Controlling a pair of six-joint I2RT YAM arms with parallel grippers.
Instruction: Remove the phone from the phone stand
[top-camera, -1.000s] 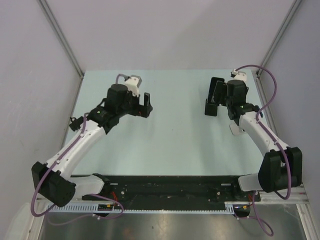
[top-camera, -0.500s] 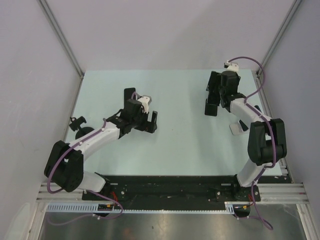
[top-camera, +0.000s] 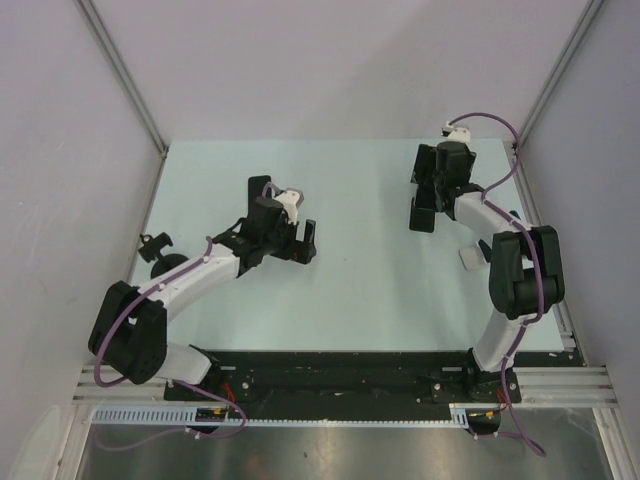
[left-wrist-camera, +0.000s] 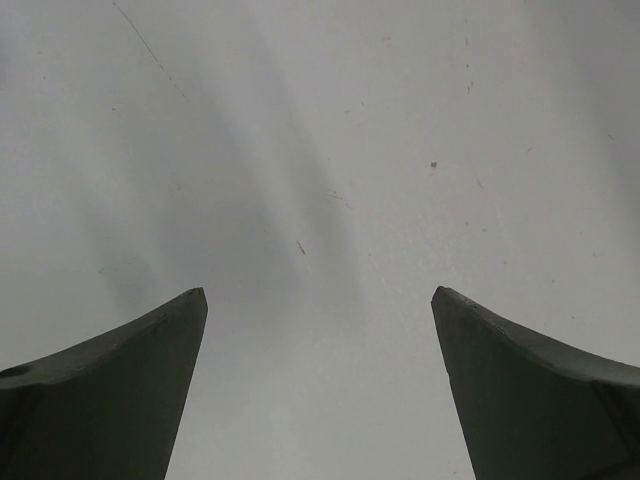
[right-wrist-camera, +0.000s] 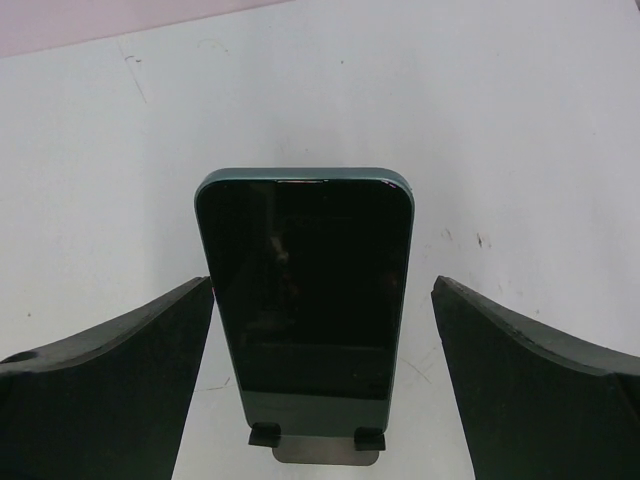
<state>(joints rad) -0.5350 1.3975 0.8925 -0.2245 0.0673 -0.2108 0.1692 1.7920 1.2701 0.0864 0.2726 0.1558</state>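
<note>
The phone (right-wrist-camera: 305, 280), dark-screened with a green edge, stands upright in the right wrist view. Its lower edge rests in the two black hooks of the grey phone stand (right-wrist-camera: 315, 458). My right gripper (right-wrist-camera: 321, 284) is open, one finger on each side of the phone with a clear gap only to the right edge. In the top view this gripper (top-camera: 424, 195) hangs at the far right of the table and covers most of the phone. My left gripper (top-camera: 300, 243) is open over bare table left of centre, with nothing between its fingers (left-wrist-camera: 130, 380).
A small white object (top-camera: 470, 257) lies on the pale green table (top-camera: 360, 290) near the right arm's forearm. A small black object (top-camera: 155, 246) sits by the left edge. Grey walls close the table in at the back and both sides.
The left arm has lowered its gripper toward the table. The right arm has folded its elbow inward while its gripper stayed at the phone.
</note>
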